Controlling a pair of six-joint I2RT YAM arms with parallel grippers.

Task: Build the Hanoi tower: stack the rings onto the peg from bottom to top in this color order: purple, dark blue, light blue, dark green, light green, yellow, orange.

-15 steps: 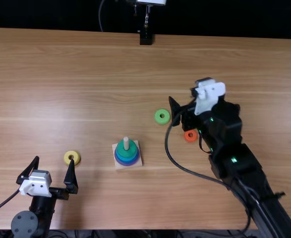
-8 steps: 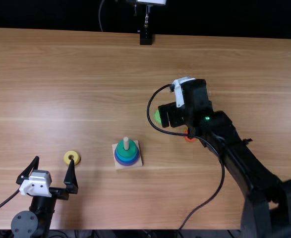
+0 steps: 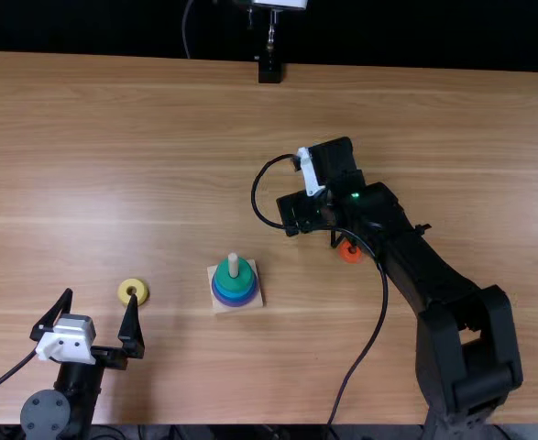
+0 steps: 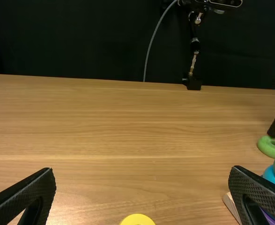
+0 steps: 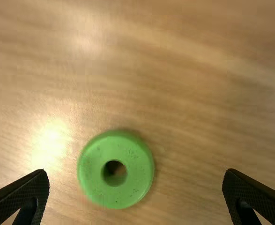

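Right tool (image 3: 298, 213) leftward — green ring (image 5: 90, 171) hidden beneath

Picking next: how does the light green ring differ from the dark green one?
The light green ring lies on the table; the dark green ring tops the stack. The light green ring's hole is empty; the peg stands through the dark green ring's. The light green ring is brighter and yellower than the dark green ring. Both are round.

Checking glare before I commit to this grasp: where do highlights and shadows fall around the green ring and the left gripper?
Right wrist view: a bright glare patch on the table, beside the light green ring, not on it. Top view: a soft shadow on the table beside the left gripper.
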